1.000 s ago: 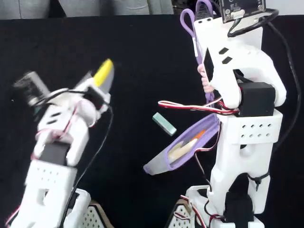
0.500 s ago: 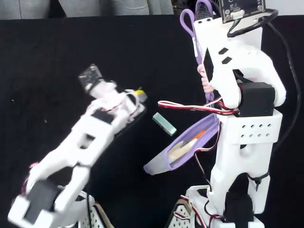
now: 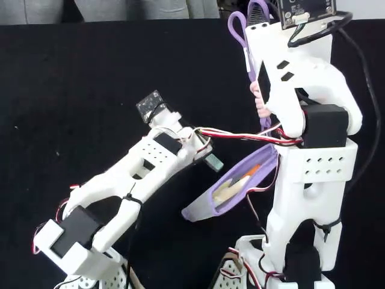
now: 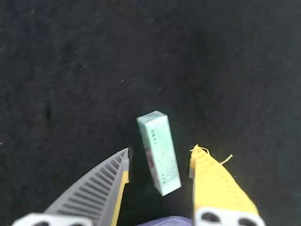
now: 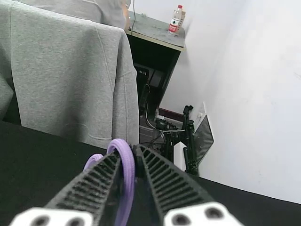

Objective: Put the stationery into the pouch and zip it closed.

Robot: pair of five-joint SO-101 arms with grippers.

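Observation:
A pale green eraser point(image 4: 159, 152) lies on the black table, between the open fingers of my left gripper point(image 4: 159, 169). From above, the left arm stretches across the table and hides one end of the eraser point(image 3: 213, 162). The purple pouch point(image 3: 231, 185) hangs open beside the right arm, with stationery inside. Its purple strap point(image 3: 239, 27) runs up to my right gripper point(image 5: 128, 167), which is shut on the strap point(image 5: 123, 157) high above the table.
The table point(image 3: 84, 84) is covered in black cloth. Red and white cables point(image 3: 240, 135) cross between the two arms just above the pouch. Grey fabric point(image 5: 61, 75) hangs behind the table's far edge.
My left arm has swung from the left side of the table towards the pouch and come down over the eraser. The right arm and pouch stay still.

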